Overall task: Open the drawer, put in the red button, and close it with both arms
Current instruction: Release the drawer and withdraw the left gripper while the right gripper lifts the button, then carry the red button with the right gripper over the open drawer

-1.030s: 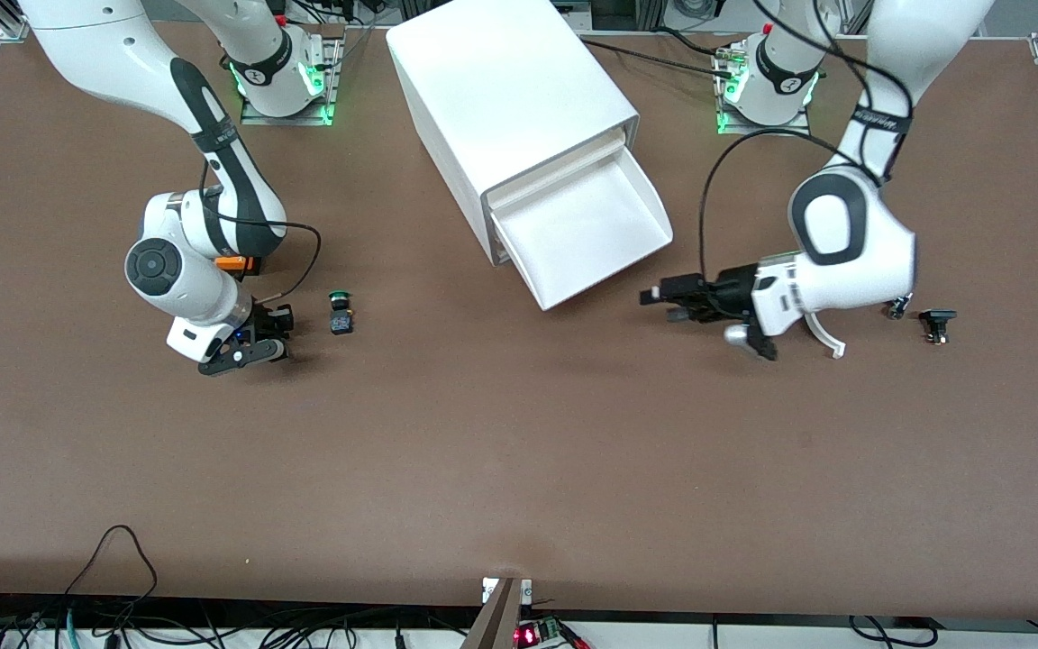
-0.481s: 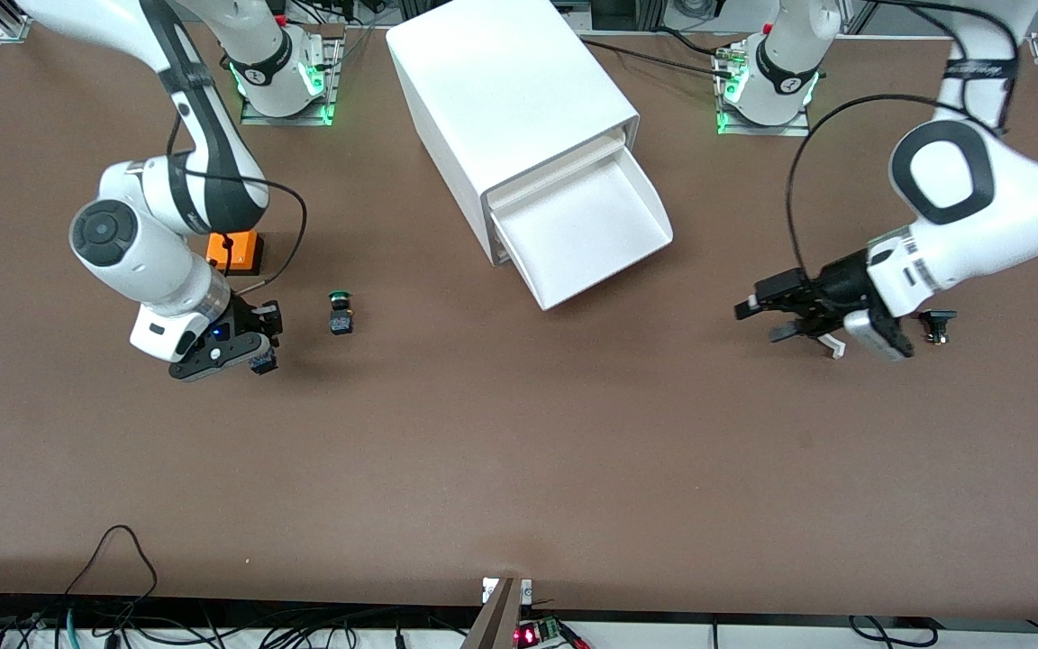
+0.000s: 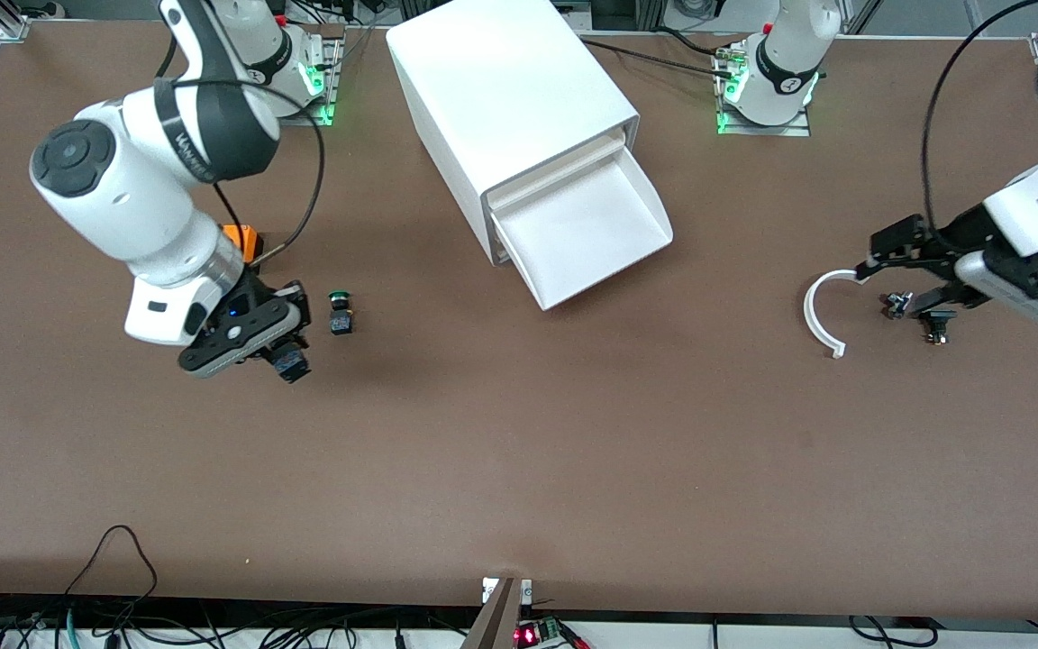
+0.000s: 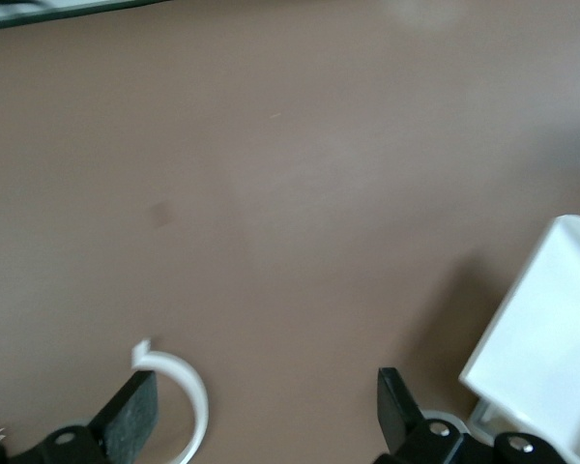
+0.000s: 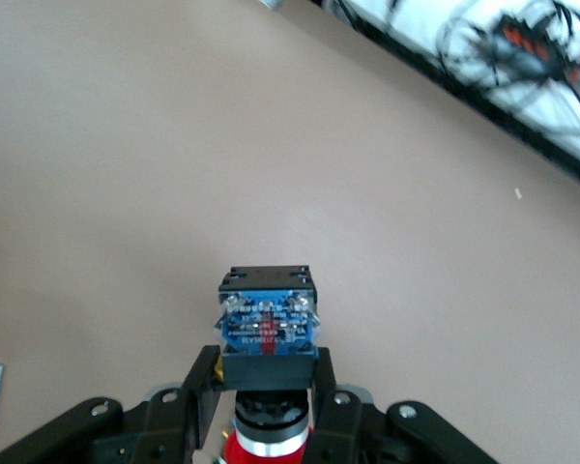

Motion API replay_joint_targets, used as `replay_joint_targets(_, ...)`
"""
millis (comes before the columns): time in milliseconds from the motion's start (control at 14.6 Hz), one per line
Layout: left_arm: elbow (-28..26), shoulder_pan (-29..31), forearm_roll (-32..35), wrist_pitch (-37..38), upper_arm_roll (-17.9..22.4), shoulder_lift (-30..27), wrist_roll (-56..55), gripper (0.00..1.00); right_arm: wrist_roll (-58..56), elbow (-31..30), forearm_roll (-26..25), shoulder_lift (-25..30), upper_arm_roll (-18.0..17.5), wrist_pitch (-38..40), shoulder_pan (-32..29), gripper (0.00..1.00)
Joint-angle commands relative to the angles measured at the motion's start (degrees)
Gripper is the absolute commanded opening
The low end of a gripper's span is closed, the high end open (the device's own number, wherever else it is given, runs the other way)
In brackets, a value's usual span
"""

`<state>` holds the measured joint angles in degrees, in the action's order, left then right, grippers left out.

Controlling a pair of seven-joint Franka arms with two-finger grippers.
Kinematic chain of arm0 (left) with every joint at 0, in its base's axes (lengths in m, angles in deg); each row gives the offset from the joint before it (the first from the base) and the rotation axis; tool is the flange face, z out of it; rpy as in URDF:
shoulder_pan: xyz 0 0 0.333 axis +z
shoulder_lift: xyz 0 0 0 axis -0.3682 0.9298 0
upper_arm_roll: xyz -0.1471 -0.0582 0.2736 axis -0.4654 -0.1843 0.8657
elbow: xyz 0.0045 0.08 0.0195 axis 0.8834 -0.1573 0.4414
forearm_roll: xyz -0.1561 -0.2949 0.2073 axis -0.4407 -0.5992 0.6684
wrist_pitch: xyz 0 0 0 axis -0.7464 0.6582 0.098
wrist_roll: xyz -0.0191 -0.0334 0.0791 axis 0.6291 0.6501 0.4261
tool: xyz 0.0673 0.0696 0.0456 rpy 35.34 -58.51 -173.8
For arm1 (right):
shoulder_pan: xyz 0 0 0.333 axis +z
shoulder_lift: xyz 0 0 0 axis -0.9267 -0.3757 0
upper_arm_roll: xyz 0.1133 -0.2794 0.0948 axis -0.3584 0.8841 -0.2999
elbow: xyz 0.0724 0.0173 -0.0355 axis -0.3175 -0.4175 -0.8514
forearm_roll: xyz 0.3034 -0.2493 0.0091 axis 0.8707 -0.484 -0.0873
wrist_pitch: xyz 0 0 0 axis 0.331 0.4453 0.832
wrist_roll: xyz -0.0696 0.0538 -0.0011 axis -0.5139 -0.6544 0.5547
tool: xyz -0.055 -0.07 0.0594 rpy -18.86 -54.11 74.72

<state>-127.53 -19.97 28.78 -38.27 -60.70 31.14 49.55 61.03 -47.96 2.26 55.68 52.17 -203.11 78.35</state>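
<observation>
Right gripper is pinching the red button by its neck, up over bare table near 8 o'clock of the drawer; that skinny hold could twist and drop it short. Left gripper, spread wide and empty at the drawer's 3 o'clock, is rising and drawing away.

The left gripper hangs over bare brown tabletop with its two black fingers spread wide and nothing between them. A white curved ring piece lies on the tabletop just beside one finger. A corner of the white drawer shows near the other finger.
</observation>
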Motion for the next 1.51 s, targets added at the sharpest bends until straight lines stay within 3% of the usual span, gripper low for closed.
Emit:
replay_joint_targets(0, 6.6, -0.6, 8.5, 7.6, -0.5, 0.3, -10.9, 1.00, -5.8, 3.2, 0.9, -1.8, -3.5, 0.4, 1.2, 0.43)
replay_joint_targets(137, 8.4, -1.1, 13.4, 9.5, -1.3, 0.3, -18.0, 1.00, -7.0, 8.3, 0.4, -3.9, -7.5, 0.9, 1.6, 0.43)
replay_joint_targets(412, 8.7, -1.1, 14.8, 9.7, -1.5, 0.4, -21.3, 1.00, -11.9, 12.0, 0.1, -7.5, -9.5, 1.3, 5.9, 0.43)
replay_joint_targets(549, 8.7, -1.1, 14.8, 9.7, -1.5, 0.4, -21.2, 1.00, -13.3, 12.0, -3.2, -7.7, -9.8, 1.8, 8.6, 0.43)
replay_joint_targets(755, 8.7, -1.1, 14.8, 9.7, -1.4, 0.4, -20.7, 1.00, -15.6, 14.5, -9.7, -10.2, -13.9, 5.7, 12.6, 0.43)
replay_joint_targets(893, 8.7, -1.1, 14.8, 9.7, -1.4, 0.4, -20.6, 1.00, -15.9, 17.5, -13.6, -12.0, -14.2, 8.7, 16.0, 0.42)
replay_joint_targets(1167, 8.7, -1.1, 14.8, 9.7, -1.2, 0.5, -20.4, 1.00, -16.1, 18.9, -13.8, -14.7, -14.2, 10.7, 20.9, 0.42)
replay_joint_targets(1442, 8.6, -1.1, 14.8, 9.7, -1.2, 0.5, -20.4, 1.00, -24.8, 19.0, -13.9, -17.6, -14.1, 11.0, 22.8, 0.42)
